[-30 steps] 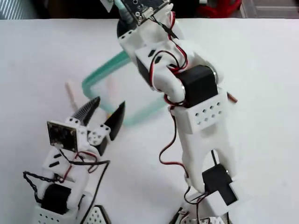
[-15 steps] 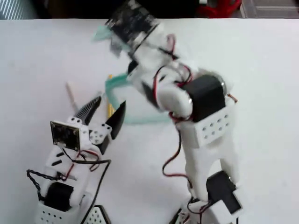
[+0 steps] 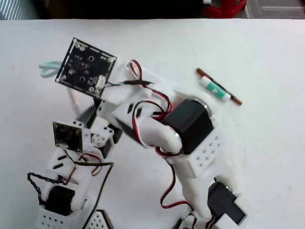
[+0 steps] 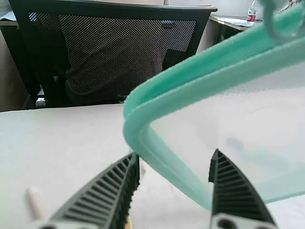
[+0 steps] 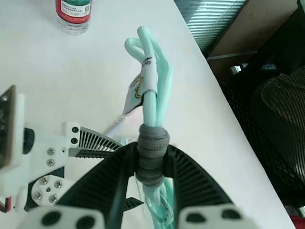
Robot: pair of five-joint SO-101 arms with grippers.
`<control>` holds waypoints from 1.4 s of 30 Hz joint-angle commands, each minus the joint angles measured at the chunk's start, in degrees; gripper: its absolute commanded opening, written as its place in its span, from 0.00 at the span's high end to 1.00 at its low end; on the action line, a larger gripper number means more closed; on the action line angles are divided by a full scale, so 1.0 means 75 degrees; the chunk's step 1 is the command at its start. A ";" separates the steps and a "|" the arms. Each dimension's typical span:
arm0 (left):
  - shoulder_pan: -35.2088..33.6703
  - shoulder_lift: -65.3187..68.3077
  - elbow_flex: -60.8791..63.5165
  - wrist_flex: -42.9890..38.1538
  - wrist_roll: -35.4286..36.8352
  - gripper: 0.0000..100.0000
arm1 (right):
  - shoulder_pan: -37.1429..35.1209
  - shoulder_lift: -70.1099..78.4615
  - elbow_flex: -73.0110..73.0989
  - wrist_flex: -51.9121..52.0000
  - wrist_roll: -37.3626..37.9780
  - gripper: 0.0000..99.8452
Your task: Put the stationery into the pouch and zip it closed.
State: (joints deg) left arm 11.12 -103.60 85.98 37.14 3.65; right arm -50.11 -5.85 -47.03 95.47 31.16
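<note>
A white table (image 3: 267, 157) lies in bright, even light. Past its far edge stands a black mesh chair (image 4: 119, 52) (its back facing the table), with a desk (image 4: 233, 21) behind. Far right, something red (image 3: 224, 7); far left, slats (image 3: 12, 9).

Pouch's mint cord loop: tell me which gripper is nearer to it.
Right. The right gripper is shut on the cord loop at its grey wrap; the left gripper stands open beside it, at the pouch's mint edge.
</note>
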 commanded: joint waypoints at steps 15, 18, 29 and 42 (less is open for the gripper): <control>-0.1155 0.0053 -0.0668 -0.2204 -0.0035 0.76 | -0.0006 0.0088 -0.0129 0.0358 0.0070 0.98; -0.0779 0.0053 -0.0551 -0.2075 -0.0059 0.76 | 0.0287 0.0147 -0.0129 0.0252 0.0059 0.98; -0.0076 0.0006 -0.0645 -0.0785 -0.0012 0.76 | 0.1682 0.0182 -0.0141 -0.1319 -0.1606 0.98; 0.1987 0.0006 -0.1055 0.0832 0.0000 0.76 | 0.0885 0.0205 -0.0059 -0.1565 -0.2051 0.98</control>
State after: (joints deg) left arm 22.81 -104.13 80.79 42.77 3.56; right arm -42.11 -4.00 -47.30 84.92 16.31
